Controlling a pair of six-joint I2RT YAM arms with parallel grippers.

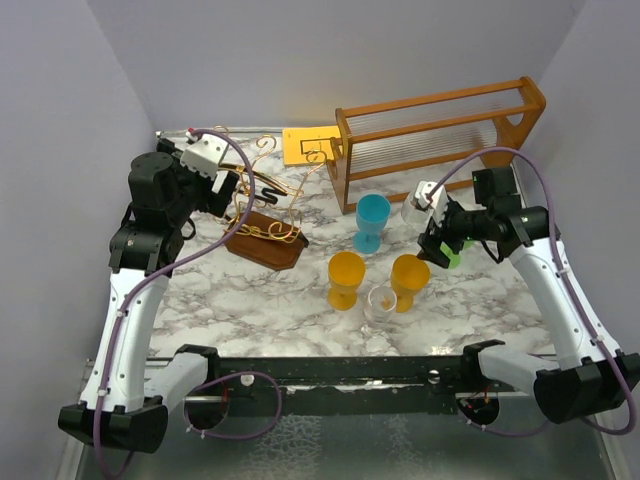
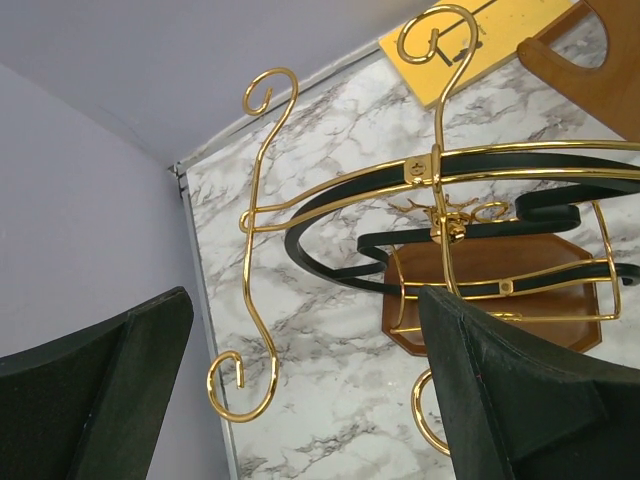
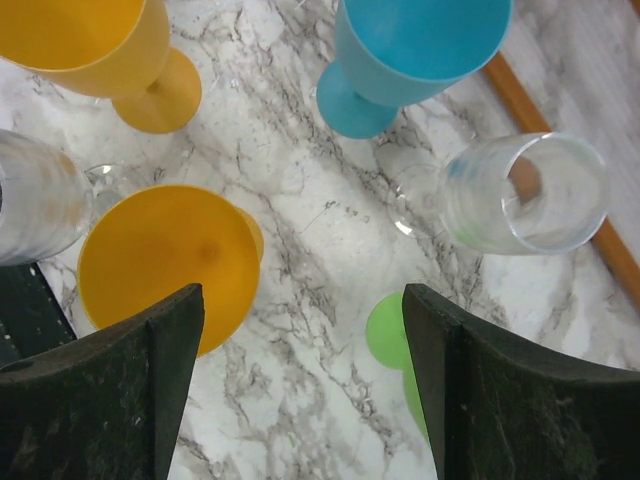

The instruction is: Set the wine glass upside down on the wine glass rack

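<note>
Nearest the lens in the left wrist view, the dark fingers [image 2: 100, 400] of the left gripper [image 2: 305, 292] fill the two bottom corners, spread wide with nothing clamped between them. Beyond them the wine glass rack [image 2: 440, 180] takes up the middle and right of the frame: gold wire curls and a black curved piece above a brown wooden base [image 2: 480, 290]. A yellow card [image 2: 480, 45] lies at the top right. In the right wrist view the right gripper [image 3: 302, 290] also stands open and empty above the marble table [image 3: 300, 230]. An orange wine glass [image 3: 165, 255] stands mouth up at the lower left, partly under one finger. A second orange glass [image 3: 90, 45] is at the top left, a blue glass [image 3: 420, 50] at the top centre and a clear wine glass [image 3: 520, 190] at the right. A green glass [image 3: 390, 330] is half hidden by the other finger, and a second clear glass [image 3: 35, 200] is at the left edge. From above, the rack stands in the upper left part of the table, just beside the left gripper. It is well apart from the glasses, which cluster at centre right on the table, in front of a large wooden frame [image 1: 440, 130].
</note>
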